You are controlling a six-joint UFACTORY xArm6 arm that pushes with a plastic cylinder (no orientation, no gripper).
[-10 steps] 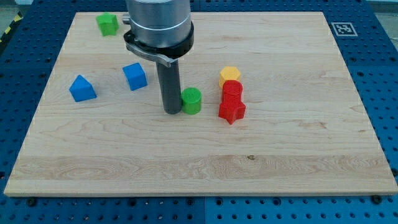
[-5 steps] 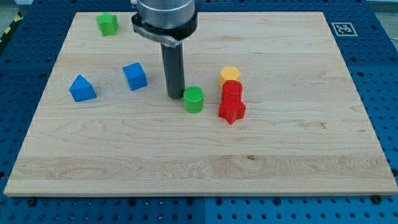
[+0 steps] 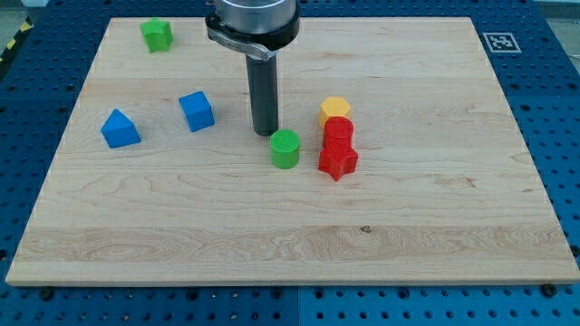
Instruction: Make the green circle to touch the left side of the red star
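Observation:
The green circle [image 3: 285, 148] stands near the middle of the wooden board [image 3: 290, 235]. The red star [image 3: 338, 162] lies to its right, with a small gap between them. My tip [image 3: 265, 133] is just above and left of the green circle, close to its upper left edge. A red round block [image 3: 338, 132] sits directly above the red star, touching it.
A yellow block [image 3: 334, 110] sits above the red round block. A blue cube [image 3: 197, 110] and a blue triangular block [image 3: 120, 129] lie at the view's left. A green block [image 3: 156, 34] is at the top left. A marker tag [image 3: 498, 42] is at the board's top right corner.
My tip has moved up and to the right, from the green circle's left side to its upper left. The green circle has slid slightly right and down.

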